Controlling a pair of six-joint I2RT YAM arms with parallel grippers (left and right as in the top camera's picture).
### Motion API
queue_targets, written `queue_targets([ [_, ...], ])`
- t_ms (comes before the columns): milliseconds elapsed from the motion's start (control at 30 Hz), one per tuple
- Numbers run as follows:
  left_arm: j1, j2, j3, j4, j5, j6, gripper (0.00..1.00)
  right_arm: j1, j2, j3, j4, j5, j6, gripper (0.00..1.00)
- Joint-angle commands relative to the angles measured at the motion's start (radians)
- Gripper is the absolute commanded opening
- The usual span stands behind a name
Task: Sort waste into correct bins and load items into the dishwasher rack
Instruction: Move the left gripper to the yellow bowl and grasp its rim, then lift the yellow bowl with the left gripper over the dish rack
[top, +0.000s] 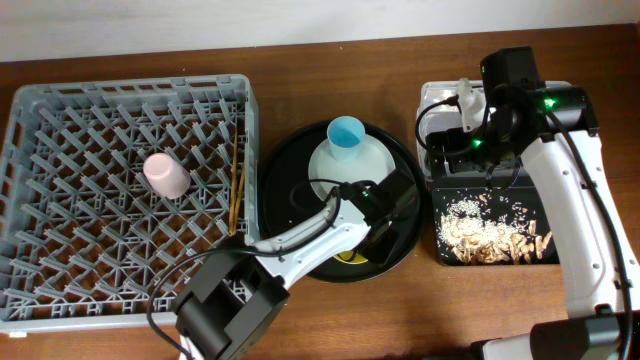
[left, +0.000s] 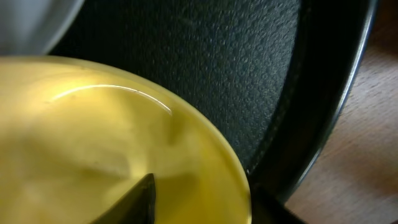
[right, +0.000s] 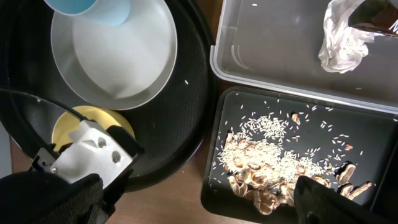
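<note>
The yellow bowl's (left: 124, 143) rim is straddled by the half-closed left pincer (left: 205, 205); whether it is gripped cannot be told. The rack (top: 130, 90) lies to its left.

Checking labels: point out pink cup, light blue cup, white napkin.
pink cup (top: 166, 175), overhead view, its mid-body
light blue cup (top: 347, 135), overhead view, its open inside
white napkin (right: 339, 40), right wrist view, its crumpled middle

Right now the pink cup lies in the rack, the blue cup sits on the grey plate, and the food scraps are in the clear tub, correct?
Not quite. The food scraps lie in the shallow black tray, not the clear tub, which holds the white napkin; the right wrist view shows it. The pink cup and blue cup are as you say.
</note>
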Motion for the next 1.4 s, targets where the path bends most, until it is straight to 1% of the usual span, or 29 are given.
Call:
queue_targets([
  [0, 0.000, 0.012, 0.006, 0.002, 0.002, 0.012, 0.28, 0.008, -0.010, 0.007, -0.003, -0.008, 0.004, 0.99],
  [33, 0.001, 0.012, 0.006, 0.002, -0.002, 0.012, 0.19, 0.008, -0.010, 0.007, -0.003, -0.008, 0.004, 0.98],
  [67, 0.003, 0.012, 0.006, 0.002, -0.001, 0.012, 0.15, 0.008, -0.010, 0.007, -0.003, -0.008, 0.004, 0.99],
  [100, 0.005, 0.012, 0.007, 0.002, -0.001, 0.012, 0.12, 0.008, -0.010, 0.007, -0.003, -0.008, 0.004, 0.99],
  [200, 0.008, 0.011, 0.007, -0.002, -0.001, 0.012, 0.09, 0.008, -0.010, 0.007, -0.003, -0.008, 0.004, 0.99],
  [267, 0.013, 0.006, 0.014, -0.025, 0.000, 0.012, 0.00, 0.008, -0.010, 0.007, -0.003, -0.008, 0.004, 0.99],
  [400, 0.027, -0.060, 0.074, -0.095, -0.013, 0.013, 0.01, 0.008, -0.010, 0.007, -0.003, -0.008, 0.005, 0.99],
  [500, 0.065, -0.177, 0.149, -0.116, -0.023, 0.013, 0.00, 0.008, -0.010, 0.007, -0.003, -0.008, 0.004, 0.99],
  [633, 0.166, -0.325, 0.243, -0.152, -0.018, 0.013, 0.00, 0.008, -0.010, 0.007, -0.003, -0.008, 0.004, 0.99],
  [700, 0.256, -0.389, 0.270, -0.159, 0.018, 0.013, 0.00, 0.008, -0.010, 0.007, -0.003, -0.008, 0.004, 0.99],
  [767, 0.375, -0.436, 0.282, -0.171, 0.152, 0.039, 0.00, 0.008, -0.010, 0.007, -0.003, -0.008, 0.004, 0.99],
  [867, 0.549, -0.454, 0.282, -0.189, 0.423, 0.101, 0.00, 0.008, -0.010, 0.007, -0.003, -0.008, 0.004, 0.99],
  [967, 0.757, -0.425, 0.282, -0.194, 0.762, 0.171, 0.00, 0.008, -0.010, 0.007, -0.003, -0.008, 0.004, 0.99],
  [1033, 0.849, -0.393, 0.282, -0.187, 0.936, 0.198, 0.00, 0.008, -0.010, 0.007, -0.003, -0.008, 0.004, 0.99],
  [1100, 0.935, -0.337, 0.282, -0.145, 1.145, 0.222, 0.00, 0.008, -0.010, 0.007, -0.003, -0.008, 0.004, 0.99],
  [1133, 0.955, -0.315, 0.282, -0.124, 1.202, 0.222, 0.00, 0.008, -0.010, 0.007, -0.003, -0.008, 0.004, 0.99],
  [1200, 1.004, -0.244, 0.282, -0.034, 1.376, 0.216, 0.00, 0.008, -0.010, 0.007, -0.003, -0.008, 0.004, 0.99],
  [1233, 1.025, -0.195, 0.282, 0.033, 1.458, 0.179, 0.00, 0.008, -0.010, 0.007, -0.003, -0.008, 0.004, 0.99],
  [1267, 1.032, -0.171, 0.282, 0.068, 1.492, 0.155, 0.00, 0.008, -0.010, 0.007, -0.003, -0.008, 0.004, 0.99],
  [1300, 1.041, -0.131, 0.282, 0.120, 1.495, 0.095, 0.00, 0.008, -0.010, 0.007, -0.003, -0.008, 0.004, 0.99],
  [1367, 1.048, -0.067, 0.282, 0.213, 1.495, 0.027, 0.00, 0.008, -0.010, 0.007, -0.003, -0.008, 0.004, 0.98],
])
